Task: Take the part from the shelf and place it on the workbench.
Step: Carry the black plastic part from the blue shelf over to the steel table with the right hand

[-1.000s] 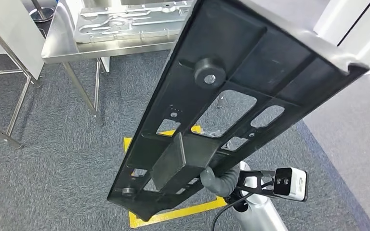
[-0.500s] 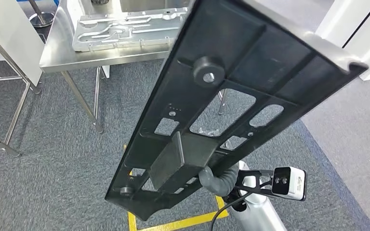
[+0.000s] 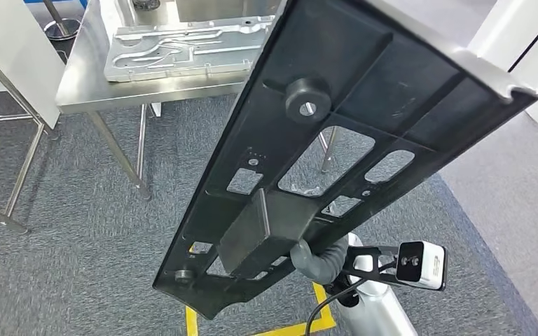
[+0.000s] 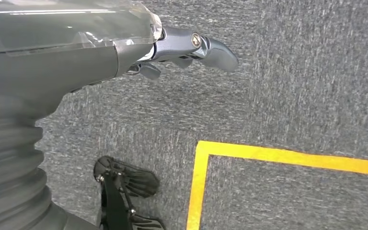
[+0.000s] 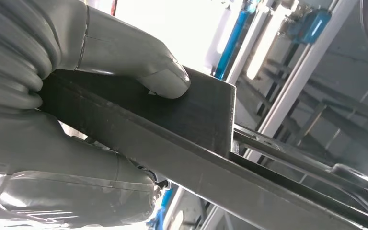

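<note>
A long black part (image 3: pixel 364 77) with cut-outs and a round boss hangs tilted across the head view, high above the carpet. My right hand (image 3: pixel 319 260) grips it from below at a block-shaped lug near its lower end. In the right wrist view the thumb of the right hand (image 5: pixel 52 96) presses on that dark block of the part (image 5: pixel 191 120). The steel workbench (image 3: pixel 98 91) stands ahead at the upper left. My left hand (image 4: pixel 182 48) hangs over the grey carpet, fingers apart, holding nothing.
A silver machined plate (image 3: pixel 182 45) lies on the workbench, whose thin legs (image 3: pixel 115 147) reach the carpet. A white panel on a metal frame (image 3: pixel 7 56) stands at the far left. Yellow floor tape (image 3: pixel 322 308) marks a square under me.
The whole picture has shifted: the workbench sits lower and nearer, and the yellow tape has slid toward the bottom edge. The part stays in my right hand at the same tilt.
</note>
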You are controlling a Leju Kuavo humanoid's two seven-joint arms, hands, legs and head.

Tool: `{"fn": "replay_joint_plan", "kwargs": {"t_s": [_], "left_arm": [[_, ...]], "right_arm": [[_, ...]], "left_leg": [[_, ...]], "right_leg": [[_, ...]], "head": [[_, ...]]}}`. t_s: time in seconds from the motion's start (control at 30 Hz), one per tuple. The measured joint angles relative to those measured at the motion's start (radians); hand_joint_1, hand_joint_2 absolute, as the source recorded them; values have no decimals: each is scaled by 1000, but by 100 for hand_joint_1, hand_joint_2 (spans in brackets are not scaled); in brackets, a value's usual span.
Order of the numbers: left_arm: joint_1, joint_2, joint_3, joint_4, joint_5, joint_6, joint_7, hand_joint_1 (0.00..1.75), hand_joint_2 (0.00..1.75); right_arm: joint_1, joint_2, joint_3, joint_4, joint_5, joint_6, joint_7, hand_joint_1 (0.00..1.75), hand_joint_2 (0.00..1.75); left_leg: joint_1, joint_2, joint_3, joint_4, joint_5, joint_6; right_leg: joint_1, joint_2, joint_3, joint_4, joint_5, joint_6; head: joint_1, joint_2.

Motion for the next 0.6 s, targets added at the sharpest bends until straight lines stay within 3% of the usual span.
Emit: {"fn": "replay_joint_plan", "kwargs": {"t_s": [0.07,0.1,0.2,0.23,0.27,0.3,0.37,0.4,0.43,0.5,0.6], "left_arm": [[-1,0,0,0,0,0,0,0,175],[-3,1,0,0,1,0,0,0,175],[-2,3,0,0,1,2,3,0,175],[0,3,0,0,2,2,6,0,175],[2,3,0,0,2,3,8,0,175],[3,3,0,0,3,4,11,0,175],[4,4,0,0,5,7,19,0,175],[4,4,0,0,6,9,23,0,175],[4,4,0,0,7,11,28,0,175],[6,4,1,0,9,17,38,0,175],[7,3,3,0,12,27,54,0,175]], "right_arm": [[-2,4,0,1,-1,-2,0,175,175],[-4,6,0,1,-2,-3,0,175,175],[-7,9,0,3,-5,-7,0,175,175],[-5,10,0,4,-5,-8,0,175,175],[-4,10,0,5,-6,-8,0,175,175],[-4,10,0,6,-6,-8,0,175,175],[-3,10,0,7,-6,-9,0,175,175],[-4,9,0,7,-6,-9,0,175,175],[-4,9,0,7,-6,-10,0,175,175],[-4,9,0,7,-6,-11,0,175,175],[-6,10,0,4,-5,-13,0,175,175]], "left_leg": [[0,3,-2,29,-4,-8],[1,4,-20,67,-15,-11],[2,5,-133,243,-85,-21],[2,5,-165,278,-98,-23],[2,5,-181,279,-91,-22],[2,5,-179,243,-59,-20],[-1,6,-139,108,36,-12],[-4,7,-122,54,59,-8],[-7,8,-112,23,67,-3],[-12,8,-107,11,66,8],[-4,7,-90,-1,82,22]], "right_leg": [[-4,-1,22,-12,1,-9],[-6,-1,34,-16,-2,-13],[-5,-2,55,-20,-19,-22],[-4,-1,61,-20,-25,-23],[-3,0,69,-20,-32,-23],[-2,1,79,-19,-40,-22],[-1,1,101,-19,-55,-18],[0,1,108,-19,-61,-15],[0,2,111,-19,-66,-11],[1,3,113,-19,-74,0],[3,2,108,8,-99,19]], "head": [[0,0],[0,0],[0,0],[-1,0],[-1,0],[-1,0],[0,0],[0,0],[0,0],[0,0],[0,0]]}}
